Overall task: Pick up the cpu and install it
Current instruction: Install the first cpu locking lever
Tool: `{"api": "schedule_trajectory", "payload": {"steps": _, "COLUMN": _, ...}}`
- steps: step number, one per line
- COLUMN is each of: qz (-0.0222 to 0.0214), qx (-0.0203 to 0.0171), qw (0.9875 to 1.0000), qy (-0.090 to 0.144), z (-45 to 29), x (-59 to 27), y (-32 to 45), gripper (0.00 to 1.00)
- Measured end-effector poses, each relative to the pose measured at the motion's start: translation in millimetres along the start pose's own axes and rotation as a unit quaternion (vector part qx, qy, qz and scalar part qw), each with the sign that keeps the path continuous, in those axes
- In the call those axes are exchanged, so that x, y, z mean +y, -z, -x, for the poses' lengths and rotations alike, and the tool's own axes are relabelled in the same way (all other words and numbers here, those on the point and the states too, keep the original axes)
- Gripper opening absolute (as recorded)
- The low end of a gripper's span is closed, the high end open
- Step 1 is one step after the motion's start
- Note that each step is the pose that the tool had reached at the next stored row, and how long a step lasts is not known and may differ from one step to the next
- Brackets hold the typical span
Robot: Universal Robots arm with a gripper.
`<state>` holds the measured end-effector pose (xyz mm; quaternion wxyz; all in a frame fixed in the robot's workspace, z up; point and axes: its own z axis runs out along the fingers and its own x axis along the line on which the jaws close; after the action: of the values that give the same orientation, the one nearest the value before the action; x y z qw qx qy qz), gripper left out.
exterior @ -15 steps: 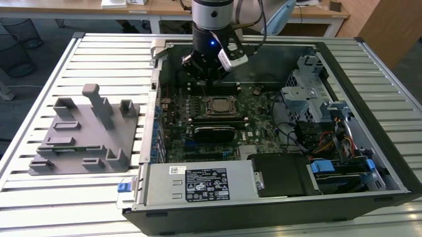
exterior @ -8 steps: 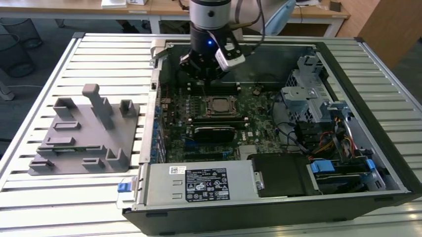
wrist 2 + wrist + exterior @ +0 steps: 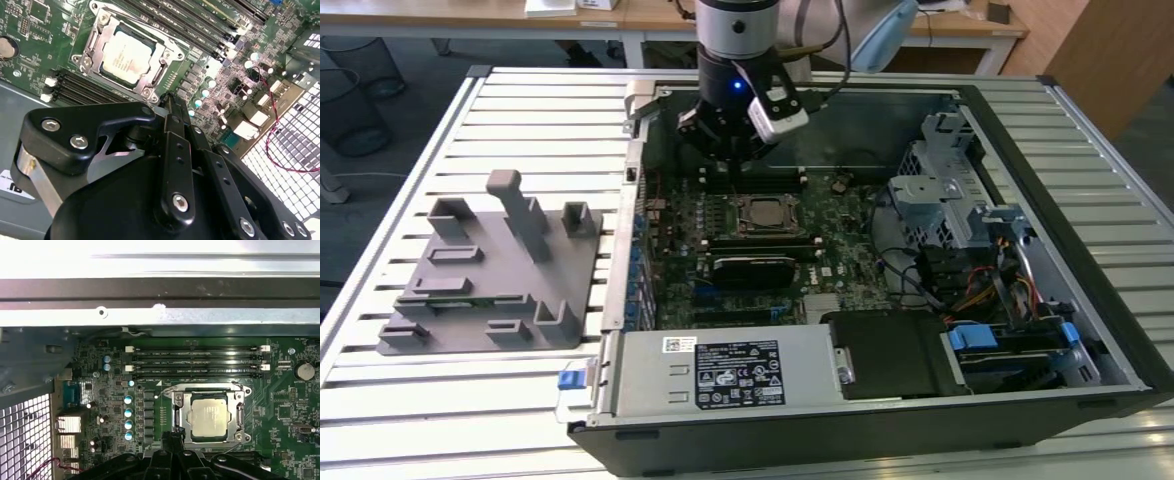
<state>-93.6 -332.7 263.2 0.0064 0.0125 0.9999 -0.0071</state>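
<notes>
CPU (image 3: 211, 417) lies flat in its socket on the motherboard (image 3: 280, 430), silvery top plate facing up and squarely bounded by the socket frame (image 3: 181, 412). In the exterior view it is the pale square (image 3: 758, 213) near the middle of the open computer case (image 3: 1014, 150). The grey holder block (image 3: 494, 280) stands well apart on the slatted table, on the exterior view's left. The gripper (image 3: 172, 437) hangs above the board just beside the socket and apart from the chip. In both wrist views its 2 fingers are pressed together with nothing between them, and the tips (image 3: 170, 100) sit close to the frame's near edge. Judged from this, the pick and the placing are done and the step in hand is the end of the install: the chip looks seated and free of the arm. Thin wire levers show at the socket's corners, but whether the frame is latched down cannot be told. Whatever move follows calls for a clean, vertical path. The closed fingertips are near the frame and the 4 memory slots (image 3: 195, 362), so a sideways drift could catch metal or nudge the chip. It also calls for a check that the plate sits level in its recess.
</notes>
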Motion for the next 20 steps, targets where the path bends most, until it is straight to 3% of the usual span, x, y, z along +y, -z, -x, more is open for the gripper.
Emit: {"api": "schedule_trajectory", "payload": {"steps": 20, "qz": -0.0001, "qx": 0.0, "qw": 1.0, "qy": 0.0, "z": -16.9, "x": 4.1, "y": -0.1, "gripper": 0.12}}
